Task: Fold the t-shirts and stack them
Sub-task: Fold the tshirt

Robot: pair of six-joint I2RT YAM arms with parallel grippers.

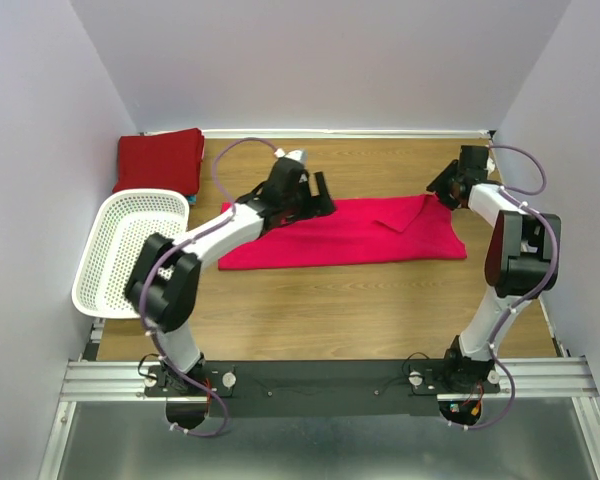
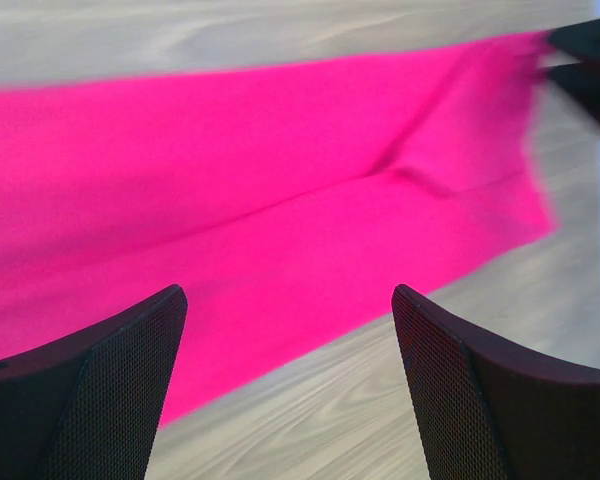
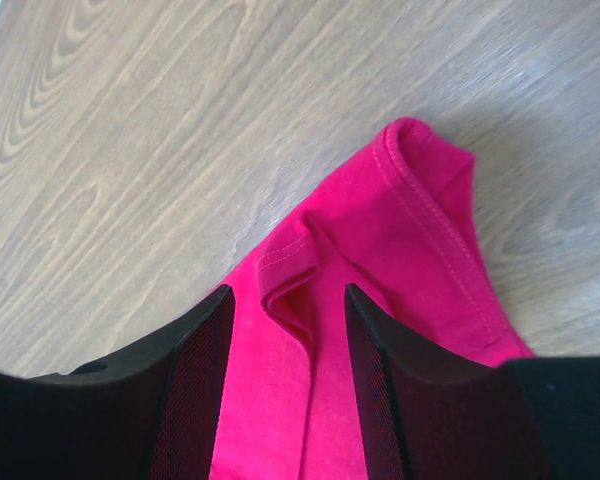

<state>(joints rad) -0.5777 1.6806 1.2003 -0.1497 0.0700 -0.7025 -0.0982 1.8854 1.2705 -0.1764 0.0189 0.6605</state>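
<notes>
The crimson-pink t-shirt (image 1: 350,235) lies folded into a long band across the middle of the table. My left gripper (image 1: 320,195) hovers over its far left part, open and empty. The left wrist view shows the shirt (image 2: 230,180) beyond my spread gripper (image 2: 290,290). My right gripper (image 1: 442,188) is at the shirt's far right corner. In the right wrist view it (image 3: 288,290) is partly open, with a raised fold of the shirt (image 3: 420,230) between the fingers. The darker red shirt (image 1: 160,160) lies folded at the back left, with a teal edge (image 1: 192,198) under it.
A white perforated basket (image 1: 92,262) stands at the left edge, beside my left arm. Walls close in the table at the back and on both sides. Bare wood lies between the shirt and the arm bases. The right gripper (image 2: 585,60) shows in the left wrist view.
</notes>
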